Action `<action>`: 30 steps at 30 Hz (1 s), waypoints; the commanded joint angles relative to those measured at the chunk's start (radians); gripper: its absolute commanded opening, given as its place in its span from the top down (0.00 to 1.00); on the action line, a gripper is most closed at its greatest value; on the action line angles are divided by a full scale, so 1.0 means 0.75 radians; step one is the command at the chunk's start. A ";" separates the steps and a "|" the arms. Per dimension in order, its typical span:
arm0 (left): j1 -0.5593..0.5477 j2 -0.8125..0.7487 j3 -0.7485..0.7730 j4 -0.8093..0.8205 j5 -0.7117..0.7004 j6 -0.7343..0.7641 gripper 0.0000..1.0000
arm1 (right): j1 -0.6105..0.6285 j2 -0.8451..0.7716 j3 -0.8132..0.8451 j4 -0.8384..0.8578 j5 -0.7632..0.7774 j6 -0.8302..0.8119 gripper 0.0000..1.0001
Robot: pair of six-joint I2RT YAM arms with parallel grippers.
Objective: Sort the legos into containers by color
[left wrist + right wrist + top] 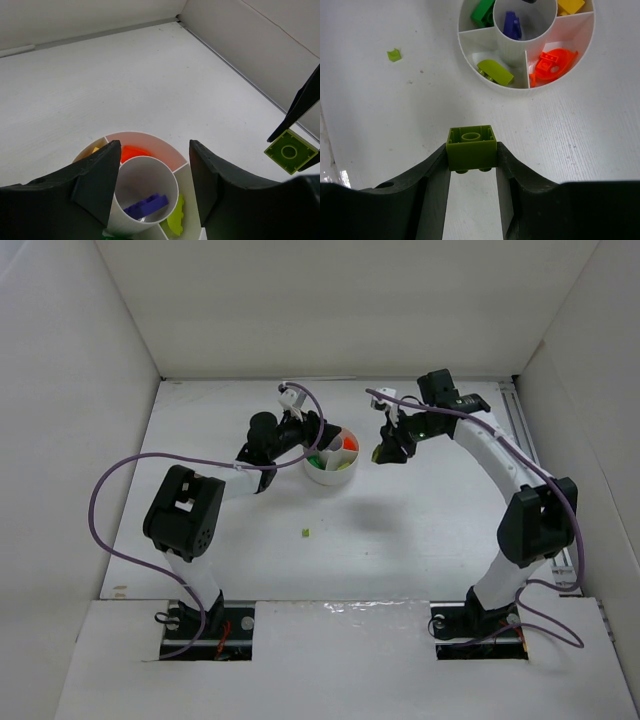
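Note:
The round white divided dish (330, 478) sits mid-table. My left gripper (155, 185) hangs open right above its central well, where a purple brick (146, 205) lies free of the fingers. Orange-red pieces (551, 64), a lime curved piece (495, 71), a green brick (482, 12) and a yellow one (570, 6) lie in separate wedges of the dish (475, 50). My right gripper (471, 155) is shut on a lime-green brick (471, 147), held in the air just right of the dish. A tiny lime bit (305, 533) lies loose on the table.
White walls enclose the table at the back and on both sides. A metal rail (515, 430) runs along the right edge. Purple cables loop off both arms.

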 commanded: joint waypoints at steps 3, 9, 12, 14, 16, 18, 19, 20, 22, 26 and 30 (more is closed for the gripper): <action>0.027 -0.084 0.003 0.127 -0.004 -0.015 0.43 | 0.033 0.000 0.064 0.090 -0.042 0.052 1.00; 0.141 -0.247 0.032 0.066 -0.030 -0.107 0.36 | 0.117 0.000 0.064 0.256 -0.034 0.293 1.00; 0.212 -0.369 0.032 -0.059 -0.063 -0.066 0.34 | 0.188 0.012 0.077 0.268 0.038 0.409 1.00; 0.241 -0.433 0.017 -0.223 -0.132 0.012 0.32 | 0.233 0.029 0.117 0.268 0.089 0.475 1.00; 0.286 -0.527 -0.007 -0.316 -0.198 0.036 0.24 | 0.260 0.069 0.136 0.250 0.140 0.575 1.00; 0.300 -0.583 -0.007 -0.403 -0.259 0.087 0.18 | 0.276 0.082 0.136 0.250 0.185 0.647 1.00; 0.301 -0.625 -0.007 -0.446 -0.284 0.088 0.13 | 0.276 0.082 0.136 0.250 0.199 0.714 1.00; 0.315 -0.642 -0.007 -0.521 -0.333 0.106 0.00 | 0.289 0.082 0.136 0.282 0.214 0.741 1.00; 0.315 -0.669 0.009 -0.601 -0.372 0.106 0.00 | 0.301 0.082 0.107 0.301 0.285 0.800 1.00; 0.327 -0.681 0.083 -0.781 -0.486 0.106 0.00 | 0.350 0.106 0.107 0.315 0.396 0.851 1.00; 0.343 -0.681 0.107 -0.847 -0.511 0.106 0.00 | 0.362 0.149 0.132 0.315 0.451 0.880 1.00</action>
